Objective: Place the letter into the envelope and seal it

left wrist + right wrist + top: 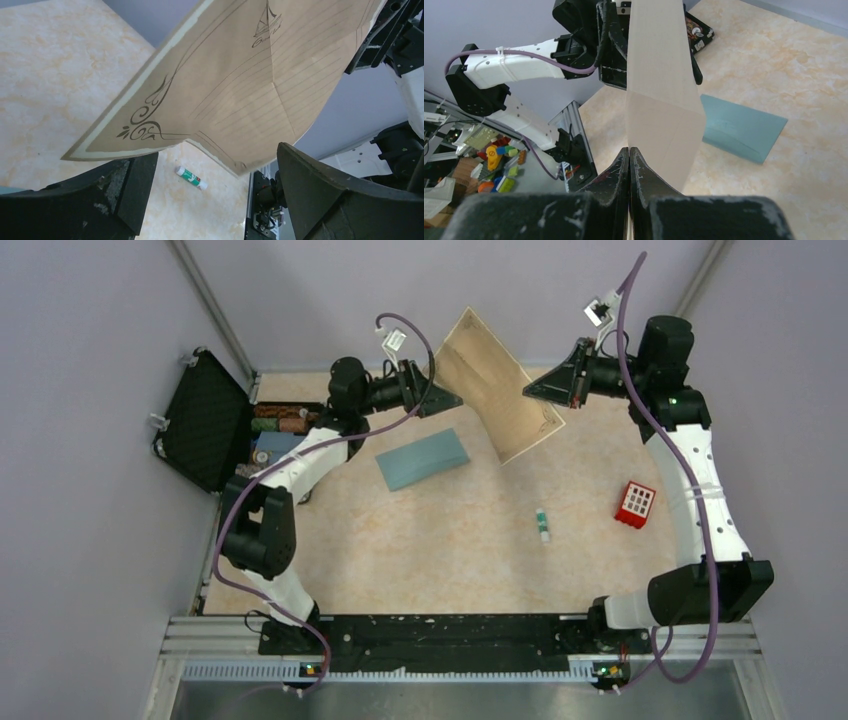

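The letter (pixel 500 390), a beige lined sheet with dark ornaments and a fold crease, hangs tilted in the air above the table's far side. My right gripper (pixel 535 390) is shut on its right edge; in the right wrist view the fingertips (pixel 629 150) pinch the sheet (pixel 664 100). My left gripper (pixel 445 398) is open at the sheet's opposite edge. In the left wrist view the sheet (pixel 240 85) hangs over the gap between its wide-apart fingers (pixel 215 185). The teal envelope (pixel 423 459) lies flat on the table below the left gripper, also seen from the right wrist (pixel 744 127).
A green and white glue stick (pixel 542 525) lies mid-table, also seen from the left wrist (pixel 191 178). A red box with white squares (pixel 635 504) sits at the right. An open black case (pixel 210 420) stands at the far left.
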